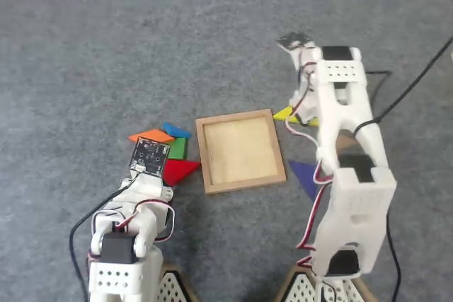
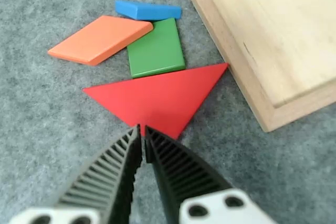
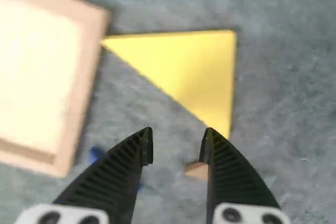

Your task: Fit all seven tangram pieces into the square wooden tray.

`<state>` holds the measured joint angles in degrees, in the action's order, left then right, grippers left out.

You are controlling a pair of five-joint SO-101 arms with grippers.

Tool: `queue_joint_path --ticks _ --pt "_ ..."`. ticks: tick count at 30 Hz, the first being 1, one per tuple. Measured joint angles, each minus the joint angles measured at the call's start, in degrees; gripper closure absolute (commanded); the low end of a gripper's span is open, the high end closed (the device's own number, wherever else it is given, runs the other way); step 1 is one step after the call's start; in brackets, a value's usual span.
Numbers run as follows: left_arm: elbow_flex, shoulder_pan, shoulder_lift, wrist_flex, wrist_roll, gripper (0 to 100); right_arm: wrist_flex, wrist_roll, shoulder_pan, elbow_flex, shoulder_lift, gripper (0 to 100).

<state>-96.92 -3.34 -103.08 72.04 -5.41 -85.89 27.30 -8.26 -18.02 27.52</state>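
Observation:
The square wooden tray [image 1: 241, 150] lies empty mid-table. To its left are an orange parallelogram [image 2: 100, 38], a blue piece [image 2: 148, 10], a green square [image 2: 156, 51] and a red triangle [image 2: 157, 95]. My left gripper [image 2: 142, 129] is shut, its tips at the red triangle's near edge with nothing held. Off the tray's right corner lies a yellow triangle [image 3: 194, 72]. Just short of it, above the carpet, my right gripper [image 3: 177, 140] is open and empty. A small tan piece [image 3: 197, 170] lies under its fingers. A dark blue triangle [image 1: 306, 175] sits right of the tray.
Grey carpet covers the whole table. The tray's raised rim [image 2: 226, 51] stands close to the red triangle's tip, and its other rim [image 3: 86, 77] nearly touches the yellow triangle [image 1: 285, 113]. Cables trail from the right arm [image 1: 350, 175]. The far half of the carpet is bare.

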Motion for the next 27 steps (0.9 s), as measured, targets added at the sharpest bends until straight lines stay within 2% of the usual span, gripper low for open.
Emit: queue_joint_path --ticks 5,7,11,14,17,22,27 --pt "0.0 0.0 0.0 0.0 0.0 98 -0.5 -1.3 -3.0 0.0 -1.6 85.3" --pt "0.0 0.0 0.0 0.0 0.0 98 1.0 1.1 -2.4 0.0 -1.6 81.2" --pt "0.0 0.0 0.0 0.0 0.0 98 1.5 16.3 -0.5 0.0 -1.6 68.6" --pt "0.0 0.0 0.0 0.0 0.0 98 1.1 29.0 -1.1 0.0 -1.6 66.5" --pt "0.0 0.0 0.0 0.0 0.0 98 1.5 37.6 -1.4 0.0 -1.3 66.4" --pt "0.0 0.0 0.0 0.0 0.0 98 2.7 46.9 -1.4 0.0 4.3 66.3" --pt "0.0 0.0 0.0 0.0 0.0 98 6.9 51.2 -1.0 0.0 8.8 66.3"
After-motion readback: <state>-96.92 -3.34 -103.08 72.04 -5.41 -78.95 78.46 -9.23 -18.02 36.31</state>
